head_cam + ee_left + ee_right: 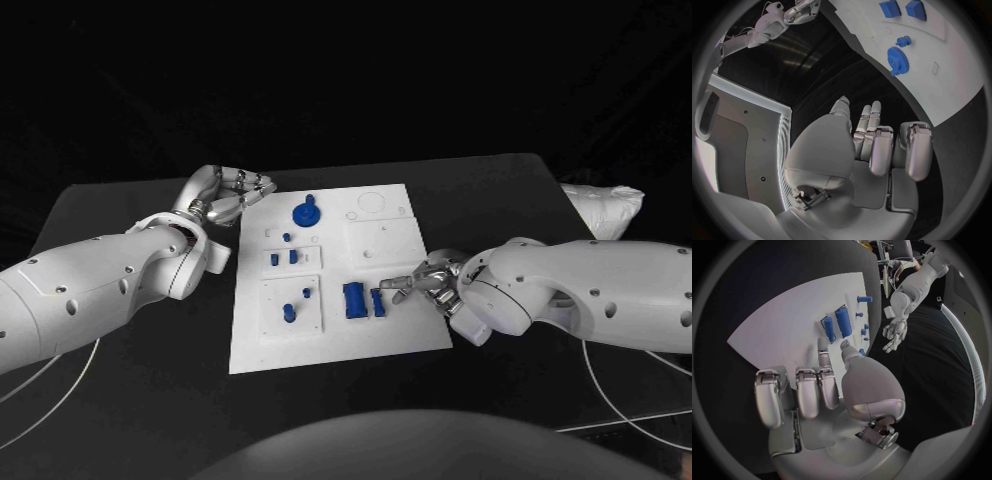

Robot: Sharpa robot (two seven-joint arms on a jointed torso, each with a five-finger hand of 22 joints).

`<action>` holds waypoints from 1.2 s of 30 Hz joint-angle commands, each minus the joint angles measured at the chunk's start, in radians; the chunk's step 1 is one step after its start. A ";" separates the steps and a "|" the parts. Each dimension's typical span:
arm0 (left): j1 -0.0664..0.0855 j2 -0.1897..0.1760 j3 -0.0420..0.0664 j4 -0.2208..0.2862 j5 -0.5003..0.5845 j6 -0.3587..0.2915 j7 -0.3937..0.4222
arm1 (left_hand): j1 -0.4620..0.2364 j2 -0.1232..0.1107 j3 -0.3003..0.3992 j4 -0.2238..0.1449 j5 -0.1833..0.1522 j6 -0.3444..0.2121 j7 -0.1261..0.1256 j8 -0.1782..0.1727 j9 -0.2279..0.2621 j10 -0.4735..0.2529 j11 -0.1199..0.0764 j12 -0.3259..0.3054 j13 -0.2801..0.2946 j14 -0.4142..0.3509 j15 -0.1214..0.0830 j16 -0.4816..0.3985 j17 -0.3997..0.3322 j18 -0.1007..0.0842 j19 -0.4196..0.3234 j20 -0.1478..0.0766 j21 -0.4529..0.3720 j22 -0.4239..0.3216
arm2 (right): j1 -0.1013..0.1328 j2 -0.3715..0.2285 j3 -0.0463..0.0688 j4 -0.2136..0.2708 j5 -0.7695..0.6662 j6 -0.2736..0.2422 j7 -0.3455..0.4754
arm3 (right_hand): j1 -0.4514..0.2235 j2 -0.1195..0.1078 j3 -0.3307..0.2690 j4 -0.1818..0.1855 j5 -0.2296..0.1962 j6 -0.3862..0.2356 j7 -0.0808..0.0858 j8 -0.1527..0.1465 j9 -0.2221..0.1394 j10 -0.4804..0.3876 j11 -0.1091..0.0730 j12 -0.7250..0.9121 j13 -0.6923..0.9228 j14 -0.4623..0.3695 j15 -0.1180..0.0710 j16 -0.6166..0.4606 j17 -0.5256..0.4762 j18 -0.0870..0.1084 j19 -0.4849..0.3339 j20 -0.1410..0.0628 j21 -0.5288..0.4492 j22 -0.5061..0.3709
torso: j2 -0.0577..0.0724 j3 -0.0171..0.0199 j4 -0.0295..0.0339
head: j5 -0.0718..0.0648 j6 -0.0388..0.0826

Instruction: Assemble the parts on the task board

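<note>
The white task board (pixel 389 225) lies in the middle of the black table. A blue gear (pixel 307 213) stands near its far edge, also seen as a gear (pixel 896 59) from the left wrist. Small blue pegs (pixel 284 257) sit left of centre. Two long blue blocks (pixel 365 300) lie near the board's right side. My right hand (pixel 428 283) hovers at the board's right edge, thumb and one finger stretched toward the blocks (pixel 836 325), the other fingers curled. A small blue piece (pixel 862 352) lies beside the thumb. My left hand (pixel 231 195) floats off the board's far left corner, holding nothing.
A white crumpled bundle (pixel 603 208) sits at the table's far right. Thin white cables (pixel 635 352) trail over the table on the right, and another cable (pixel 43 372) on the left. Two more blue blocks (pixel 903 9) rest on the board.
</note>
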 commanded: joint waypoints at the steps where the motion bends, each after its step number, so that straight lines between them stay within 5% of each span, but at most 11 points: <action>1: 0.000 0.001 0.001 0.003 -0.004 0.012 0.006 | -0.001 0.011 -0.004 0.000 0.006 0.004 0.000 -0.005 -0.001 0.000 -0.006 -0.002 -0.001 0.080 -0.007 -0.005 0.202 0.002 0.076 -0.007 -0.007 0.251 | -0.004 -0.015 -0.001 0.013 -0.077 0.060 0.043 | -0.006 0.006 -0.035 0.022 -0.005 -0.020 -0.009 0.041 0.058 0.105 -0.008 0.003 0.263 0.104 -0.012 0.004 0.263 -0.007 0.105 -0.009 0.004 0.263 | 0.000 0.0000 -0.0008 | 0.000 0.000; 2: 0.000 0.001 0.001 0.002 -0.004 0.012 0.006 | -0.001 0.011 -0.004 0.000 0.006 0.004 0.000 -0.005 -0.001 0.000 -0.006 -0.002 -0.001 0.080 -0.007 -0.005 0.202 0.002 0.076 -0.007 -0.007 0.251 | -0.005 -0.020 -0.001 0.015 -0.078 0.064 0.047 | 0.005 0.012 -0.058 0.034 0.000 -0.047 -0.014 0.080 0.113 0.105 -0.011 0.003 0.263 0.104 -0.014 0.004 0.263 -0.007 0.105 -0.012 0.004 0.263 | 0.000 0.0001 -0.0009 | 0.000 0.000; 3: 0.000 0.001 0.001 0.002 -0.004 0.011 0.006 | -0.001 0.011 -0.004 0.000 0.006 0.004 0.000 -0.005 -0.001 0.000 -0.006 -0.002 -0.001 0.080 -0.007 -0.005 0.202 0.002 0.076 -0.007 -0.007 0.251 | -0.005 -0.023 -0.001 0.017 -0.078 0.067 0.048 | 0.060 0.040 -0.141 0.068 0.020 -0.180 -0.019 0.230 0.332 0.105 -0.030 0.003 0.263 0.104 -0.023 0.004 0.263 -0.007 0.105 -0.019 0.004 0.263 | 0.000 -0.0001 -0.0005 | 0.000 0.000; 5: 0.000 0.001 0.001 0.002 -0.004 0.012 0.006 | -0.001 0.011 -0.004 0.000 0.006 0.004 0.000 -0.005 -0.001 0.000 -0.006 -0.002 -0.001 0.080 -0.007 -0.005 0.202 0.002 0.076 -0.007 -0.007 0.251 | -0.006 -0.030 -0.001 0.020 -0.077 0.077 0.049 | 0.057 0.047 -0.162 0.083 -0.004 -0.174 -0.024 0.270 0.377 0.105 -0.016 0.003 0.263 0.104 -0.021 0.004 0.263 -0.007 0.105 -0.021 0.004 0.263 | -0.001 -0.0001 -0.0009 | -0.001 0.000; 13: 0.000 0.003 0.001 0.001 -0.004 0.012 0.006 | -0.001 0.011 -0.004 0.000 0.006 0.004 0.000 -0.005 -0.001 0.000 -0.006 -0.002 -0.001 0.080 -0.007 -0.005 0.202 0.002 0.076 -0.007 -0.007 0.251 | -0.014 -0.043 -0.001 0.025 -0.079 0.157 0.004 | 0.099 0.066 -0.204 0.084 -0.005 -0.206 -0.038 0.378 0.524 0.105 -0.031 0.003 0.263 0.104 -0.033 0.004 0.263 -0.007 0.105 -0.028 0.004 0.263 | 0.000 -0.0009 0.0000 | -0.003 0.000; 20: 0.000 0.002 0.001 0.002 -0.004 0.012 0.006 | -0.001 0.011 -0.004 0.000 0.006 0.004 0.000 -0.005 -0.001 0.000 -0.006 -0.002 -0.001 0.080 -0.007 -0.005 0.202 0.002 0.076 -0.007 -0.007 0.251 | -0.023 -0.030 -0.001 0.020 -0.081 0.209 -0.027 | 0.112 0.071 -0.212 0.079 -0.007 -0.212 -0.042 0.400 0.557 0.105 -0.036 0.003 0.263 0.104 -0.035 0.004 0.263 -0.007 0.105 -0.032 0.004 0.263 | 0.000 -0.0010 0.0004 | -0.003 0.000; 36: 0.000 -0.008 0.001 0.008 -0.005 0.009 0.007 | -0.001 0.011 -0.004 0.000 0.006 0.004 0.000 -0.005 -0.001 0.000 -0.006 -0.002 -0.001 0.080 -0.007 -0.005 0.202 0.002 0.076 -0.007 -0.007 0.251 | -0.039 0.026 -0.001 -0.006 -0.083 0.216 -0.030 | 0.120 0.082 -0.213 0.077 -0.006 -0.211 -0.046 0.413 0.577 0.105 -0.039 0.003 0.263 0.104 -0.038 0.004 0.263 -0.007 0.105 -0.034 0.004 0.263 | 0.000 -0.0015 0.0004 | 0.002 0.000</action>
